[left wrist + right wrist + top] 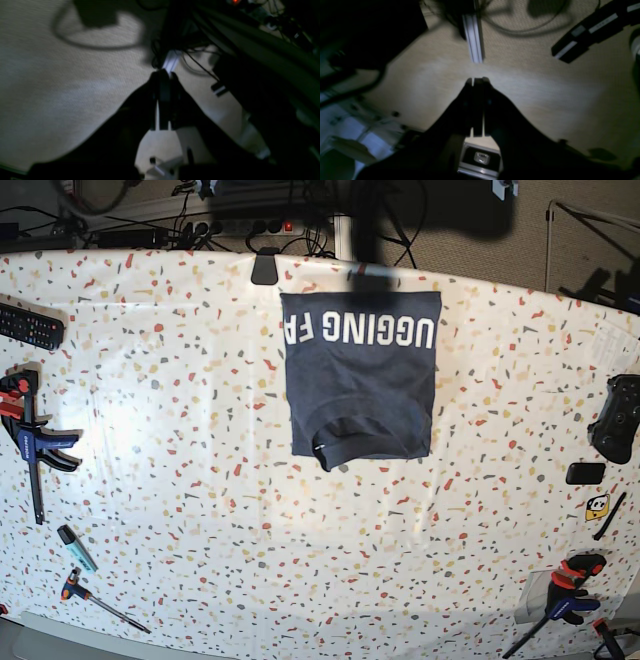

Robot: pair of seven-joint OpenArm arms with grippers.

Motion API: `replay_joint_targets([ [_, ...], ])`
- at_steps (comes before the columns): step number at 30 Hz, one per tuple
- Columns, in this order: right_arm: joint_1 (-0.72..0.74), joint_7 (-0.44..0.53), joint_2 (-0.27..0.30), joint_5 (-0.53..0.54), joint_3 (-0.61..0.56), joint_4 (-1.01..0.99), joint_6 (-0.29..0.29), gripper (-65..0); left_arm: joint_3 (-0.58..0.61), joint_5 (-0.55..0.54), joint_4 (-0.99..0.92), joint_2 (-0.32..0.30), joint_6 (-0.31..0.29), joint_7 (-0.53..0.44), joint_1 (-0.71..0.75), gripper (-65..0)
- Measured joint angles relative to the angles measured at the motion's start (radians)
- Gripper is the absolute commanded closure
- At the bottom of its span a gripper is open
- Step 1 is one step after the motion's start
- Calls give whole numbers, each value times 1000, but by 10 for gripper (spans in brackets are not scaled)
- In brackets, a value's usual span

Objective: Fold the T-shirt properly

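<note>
The T-shirt (360,375) lies on the speckled table (200,480) as a dark navy rectangle, in the far middle of the base view. White block letters run along its far edge and the collar shows at its near edge. Neither arm appears in the base view. In the left wrist view my left gripper (163,75) is shut with nothing between its fingers, hanging over pale carpet. My right gripper (477,80) is also shut and holds nothing, above a light floor. The T-shirt is out of both wrist views.
A remote (30,325) and a clamp (30,435) lie at the left. A marker (75,547) and a hand tool (100,600) sit near the front left. A game controller (618,418) and another clamp (565,600) are at the right. An aluminium rail (473,37) crosses the floor.
</note>
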Motion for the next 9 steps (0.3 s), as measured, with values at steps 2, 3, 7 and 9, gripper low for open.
replay_joint_targets([
  [2, 11, 10, 0, 0, -49, -12, -35, 0, 0, 9, -8, 10, 2, 4, -6, 0],
  [3, 15, 13, 0, 0, -64, -18, -39, 0, 0, 13, -18, 11, 2, 4, -13, 0],
  [7, 28, 13, 1, 29, -76, -22, -43, 0, 0, 13, -61, 8, 2, -7, -27, 0],
  [9, 31, 19, 4, 35, -75, -21, -43, 0, 0, 14, -70, 8, 2, -5, -27, 0],
])
